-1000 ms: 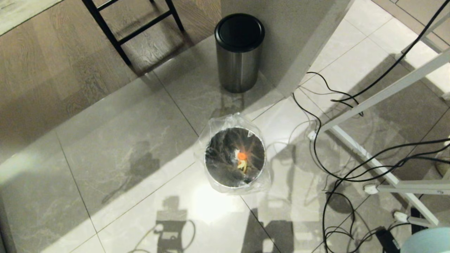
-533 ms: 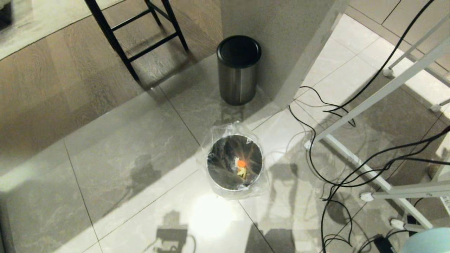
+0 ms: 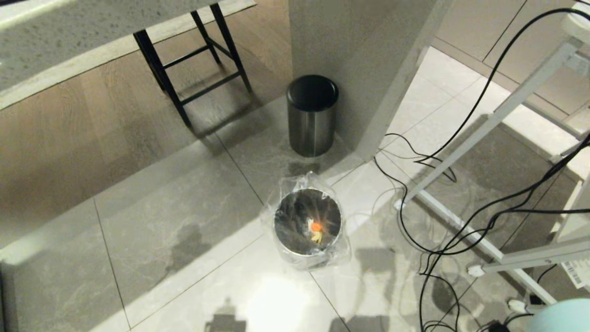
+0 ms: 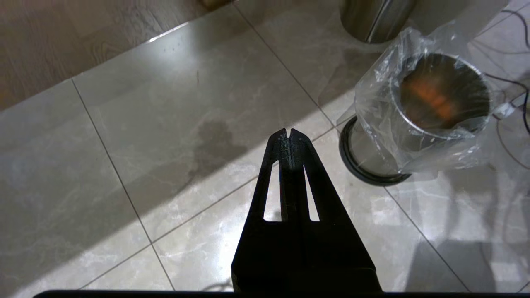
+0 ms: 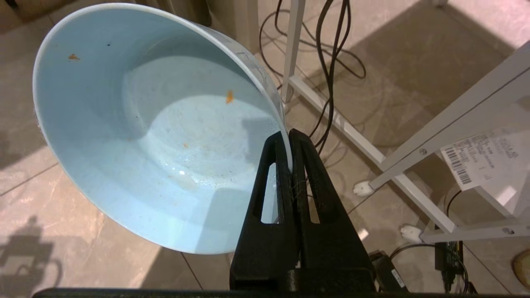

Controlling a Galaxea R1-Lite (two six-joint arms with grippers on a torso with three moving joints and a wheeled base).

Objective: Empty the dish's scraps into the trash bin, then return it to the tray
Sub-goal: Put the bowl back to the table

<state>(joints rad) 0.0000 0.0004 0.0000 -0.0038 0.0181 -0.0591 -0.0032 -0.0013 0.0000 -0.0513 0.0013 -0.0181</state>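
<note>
1. Tiled floor (image 3: 184,221) carried the trash bin (image 3: 308,221), scraps (image 3: 316,231) inside.
2. My right hand (image 5: 290,138) pinched the dish (image 5: 136,124) rim; left hand (image 4: 289,133) was closed, empty.
3. I'd carry the dish level to the tray, which I couldn't see.

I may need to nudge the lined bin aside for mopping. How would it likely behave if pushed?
The trash bin looks like thin metal holding only a few scraps, so probably light. On the glossy floor tiles it would likely slide rather than tip if pushed low. The loose plastic bag would crumple and could slip off the rim.
</note>
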